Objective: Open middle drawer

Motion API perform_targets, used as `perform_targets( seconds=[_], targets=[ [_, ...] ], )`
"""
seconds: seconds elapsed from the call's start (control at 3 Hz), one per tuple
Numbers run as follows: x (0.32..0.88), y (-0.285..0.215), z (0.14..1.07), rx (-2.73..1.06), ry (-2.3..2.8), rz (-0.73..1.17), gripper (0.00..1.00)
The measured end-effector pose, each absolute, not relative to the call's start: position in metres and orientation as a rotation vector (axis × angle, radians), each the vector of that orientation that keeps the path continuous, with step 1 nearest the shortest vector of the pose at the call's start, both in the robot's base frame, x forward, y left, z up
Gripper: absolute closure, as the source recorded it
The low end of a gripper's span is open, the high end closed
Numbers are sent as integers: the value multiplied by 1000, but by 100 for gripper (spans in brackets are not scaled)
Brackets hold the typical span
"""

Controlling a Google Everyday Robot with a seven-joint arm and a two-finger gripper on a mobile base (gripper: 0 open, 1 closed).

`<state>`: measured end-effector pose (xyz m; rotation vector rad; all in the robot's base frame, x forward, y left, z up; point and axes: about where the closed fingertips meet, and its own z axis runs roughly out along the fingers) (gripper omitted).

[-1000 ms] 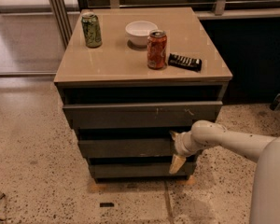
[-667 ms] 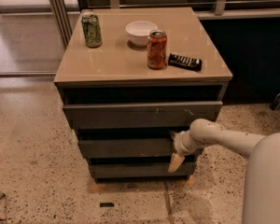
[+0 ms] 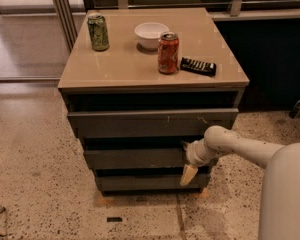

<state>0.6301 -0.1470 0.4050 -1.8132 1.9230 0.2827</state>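
End effector (image 3: 188,174) on my pale arm sits against the right end of the dark grey-brown flat-fronted middle drawer (image 3: 135,159), dipping over the narrower bottom front (image 3: 140,183). It stands fully open. That drawer lies between the wide, scratched top front (image 3: 150,123) and the bottom one. On the tan surface (image 3: 120,66) stand a green can (image 3: 98,32), white bowl (image 3: 151,35), red can (image 3: 168,53) and black snack bar.

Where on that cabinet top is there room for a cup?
The top is bare along its front, ahead of the green can and left of the red can. Front right is crowded: red can, snack bar. The gripper sits at the right end of the middle drawer.
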Motion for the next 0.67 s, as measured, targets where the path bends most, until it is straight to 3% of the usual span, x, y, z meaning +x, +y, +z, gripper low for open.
perform_targets(
  seconds=[0.67],
  targets=[
    [614,-153,409,-1765,1999,424,0]
  ],
)
